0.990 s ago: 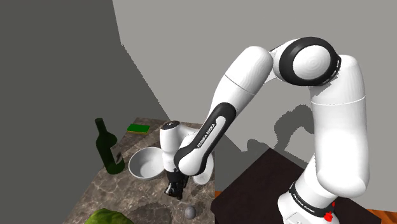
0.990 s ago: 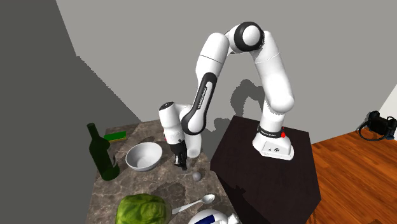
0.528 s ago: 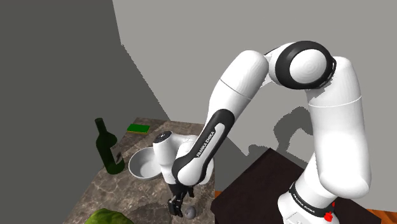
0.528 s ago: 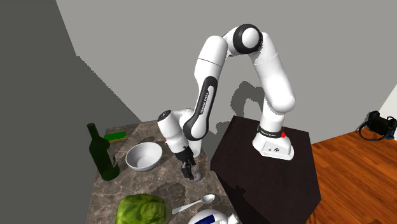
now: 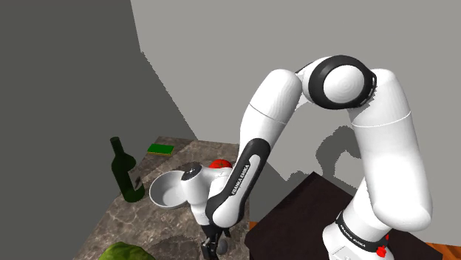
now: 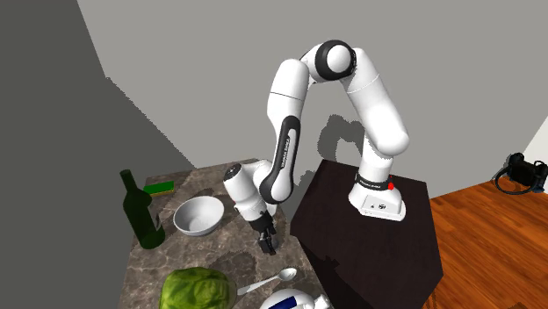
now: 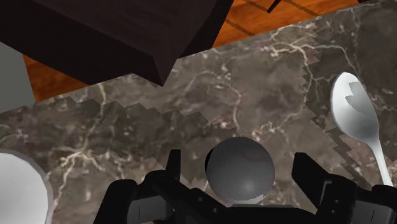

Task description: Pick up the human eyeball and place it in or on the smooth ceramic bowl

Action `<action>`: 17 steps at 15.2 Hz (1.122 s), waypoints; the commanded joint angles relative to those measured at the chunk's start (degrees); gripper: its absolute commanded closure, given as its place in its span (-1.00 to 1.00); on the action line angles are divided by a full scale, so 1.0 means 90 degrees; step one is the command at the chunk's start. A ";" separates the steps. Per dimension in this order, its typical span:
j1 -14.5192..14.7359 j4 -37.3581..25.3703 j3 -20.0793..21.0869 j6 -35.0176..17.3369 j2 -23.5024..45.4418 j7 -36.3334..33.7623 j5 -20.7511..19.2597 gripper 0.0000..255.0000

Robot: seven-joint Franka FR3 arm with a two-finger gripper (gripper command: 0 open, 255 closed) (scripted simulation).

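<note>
1. My gripper (image 7: pixel 239 167) is down at the marble counter (image 7: pixel 191 95), jaws spread wide, nothing held.
2. The eyeball (image 7: pixel 240 170), drawn as a plain grey sphere, sits on the counter between my fingers (image 7: pixel 173 167), with a gap showing on each side.
3. It looks roughly centred, so I see no need to shift sideways.
4. Height is harder. I can't quite tell whether my pads sit level with the ball's widest part.
5. I want a slow, even close, because a round thing pinched off-centre is likely to squirt out, and the spoon (image 7: pixel 356 118) lies just beside.
6. Once clamped, lift straight up, then carry across to the white bowl (image 6: pixel 198 215), which waits near on the side away from the spoon.
</note>
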State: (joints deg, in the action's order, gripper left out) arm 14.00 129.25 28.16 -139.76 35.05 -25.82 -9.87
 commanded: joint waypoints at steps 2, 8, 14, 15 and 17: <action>0.0027 0.0024 -0.0018 -0.0063 0.0037 -0.0025 -0.0021 -1.00; 0.0026 0.0024 -0.0018 -0.0062 0.0036 -0.0024 -0.0021 1.00; 0.0026 0.0024 -0.0018 -0.0063 0.0036 -0.0024 -0.0021 1.00; 0.0026 0.0024 -0.0018 -0.0062 0.0036 -0.0024 -0.0021 1.00; 0.0027 0.0024 -0.0018 -0.0062 0.0037 -0.0024 -0.0021 1.00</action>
State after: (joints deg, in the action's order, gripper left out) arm 14.24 129.46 28.00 -140.32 35.38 -26.04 -10.05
